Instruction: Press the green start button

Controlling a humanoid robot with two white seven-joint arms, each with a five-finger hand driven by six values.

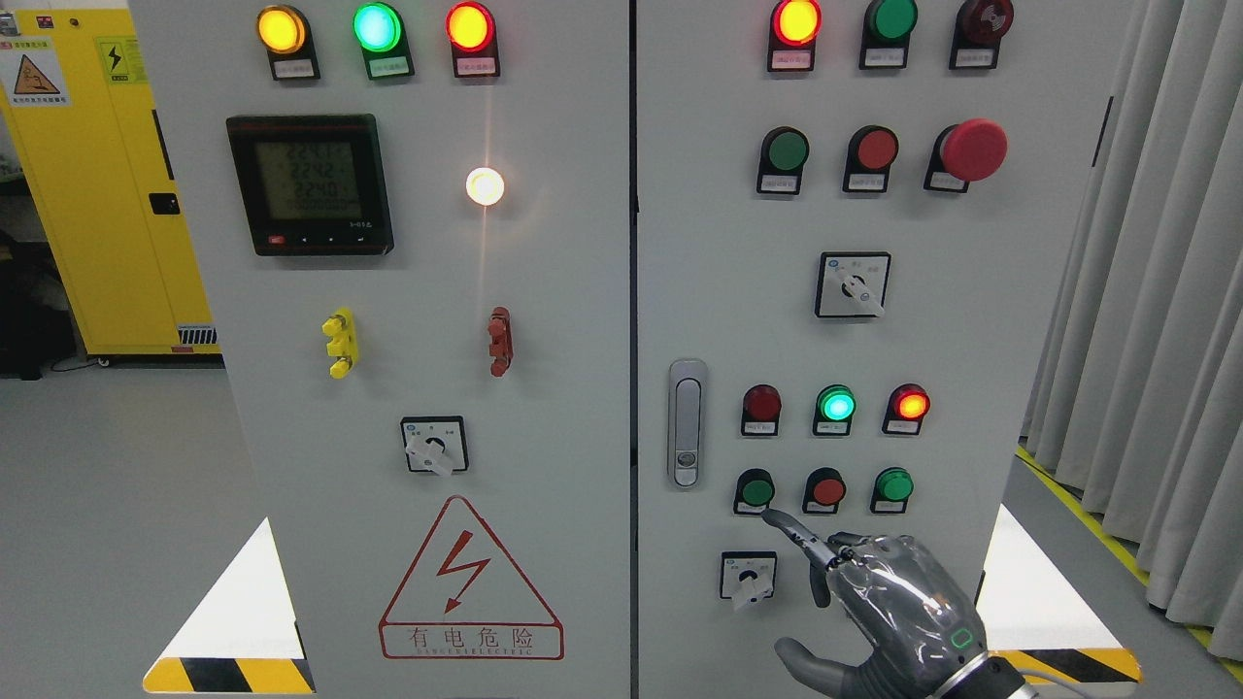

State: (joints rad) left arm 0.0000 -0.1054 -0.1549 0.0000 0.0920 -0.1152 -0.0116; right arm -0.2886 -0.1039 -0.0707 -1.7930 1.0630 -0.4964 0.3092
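Grey right hand (898,607) has its index finger (791,529) extended, the others curled, holding nothing. Its tip sits just below the green start button (755,490), leftmost in the lowest button row. Raise slightly, press squarely; avoid the adjacent red button (826,489).

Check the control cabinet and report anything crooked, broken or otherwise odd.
Nothing looks damaged or askew on the cabinet. Lamps, buttons and switches sit straight in their rows. The right hand points its index finger at the lower-left green button, fingertip just below it. The white lamp only shows camera glare.
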